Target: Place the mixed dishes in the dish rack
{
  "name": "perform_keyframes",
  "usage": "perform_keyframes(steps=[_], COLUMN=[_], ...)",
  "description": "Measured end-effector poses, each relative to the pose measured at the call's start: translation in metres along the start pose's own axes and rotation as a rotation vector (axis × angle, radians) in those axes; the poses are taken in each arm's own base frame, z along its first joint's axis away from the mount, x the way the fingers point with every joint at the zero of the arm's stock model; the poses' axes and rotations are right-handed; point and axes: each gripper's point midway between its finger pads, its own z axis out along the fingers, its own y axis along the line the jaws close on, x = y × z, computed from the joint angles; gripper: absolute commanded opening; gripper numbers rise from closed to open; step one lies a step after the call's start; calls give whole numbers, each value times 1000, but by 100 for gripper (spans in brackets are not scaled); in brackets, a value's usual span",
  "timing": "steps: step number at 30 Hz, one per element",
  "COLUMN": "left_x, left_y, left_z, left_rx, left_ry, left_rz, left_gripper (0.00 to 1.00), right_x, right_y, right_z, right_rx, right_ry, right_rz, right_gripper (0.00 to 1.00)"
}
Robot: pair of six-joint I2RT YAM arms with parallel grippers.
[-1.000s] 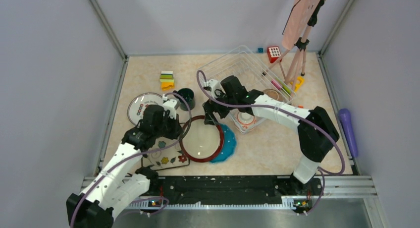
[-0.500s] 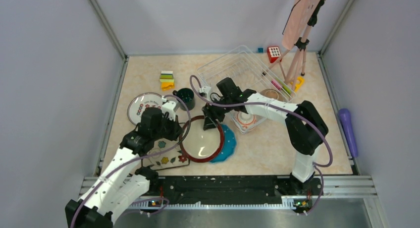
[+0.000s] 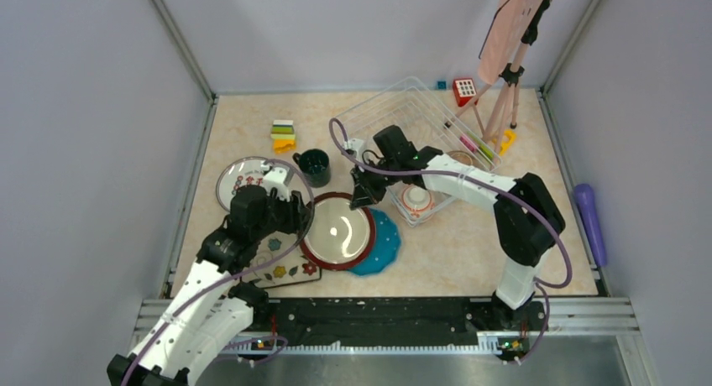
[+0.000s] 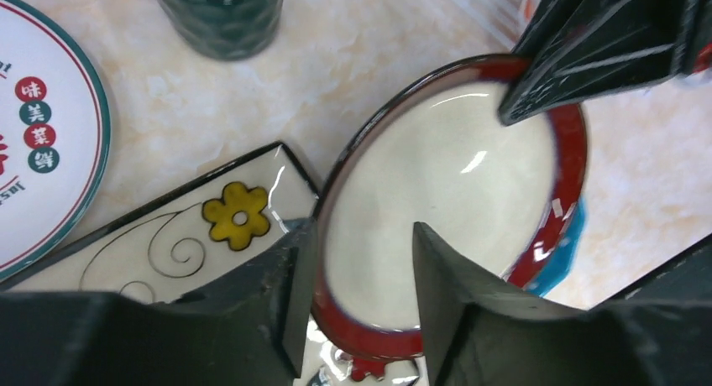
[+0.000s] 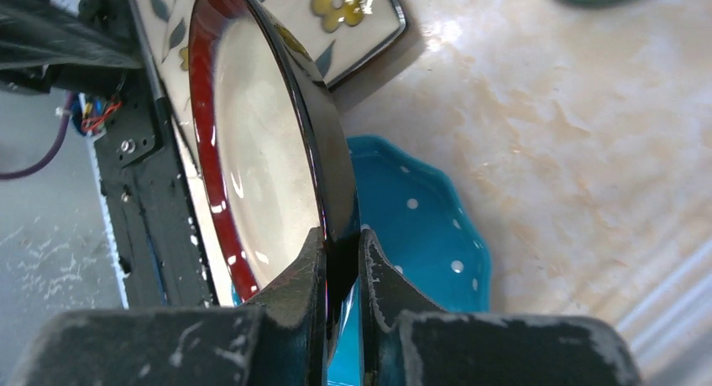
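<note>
The worktop (image 3: 470,243) carries the dish rack (image 3: 395,109) far and right of centre. The red-rimmed cream plate (image 3: 338,232) sits tilted at centre, partly over the blue dotted plate (image 3: 387,245), with the rack far-right of it. The right hand (image 3: 363,198), nearer the rack, reaches left and pinches the plate's far rim. The left hand (image 3: 294,220) stands open astride the near-left rim.

Above the left fingers (image 4: 269,319), the mug (image 4: 222,17) is cut off by the top edge, and the white plate (image 4: 42,126) by the left edge. One finger covers a corner of the square plate (image 4: 193,226). Beyond the fingers, the red-rimmed plate (image 4: 445,201) hides most of the blue plate (image 4: 564,256).
</note>
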Motion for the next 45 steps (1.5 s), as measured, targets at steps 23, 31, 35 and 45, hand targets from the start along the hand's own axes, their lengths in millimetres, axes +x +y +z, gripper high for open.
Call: perform_keyframes(steps=[23,31,35,45], left_x=[-122,-124,-123,-103], left_y=[1,-2,-2,-1], left_z=[-97,-106,-107,-82], left_rx=[-189,-181,-180,-157], left_ry=[-314,-325,-326,-259], left_rz=[-164,-156,-150,-133], left_gripper=[75,75,75,75], right_x=[-89,-146,-155,-150], right_y=[-12,-12,-30,-98], right_z=[-89,-164,-188,-262], right_rx=[411,567,681,960], right_ry=[-286,-541,-576,-561], right_rz=[76,4,-42,-162], right_gripper=[0,0,0,0])
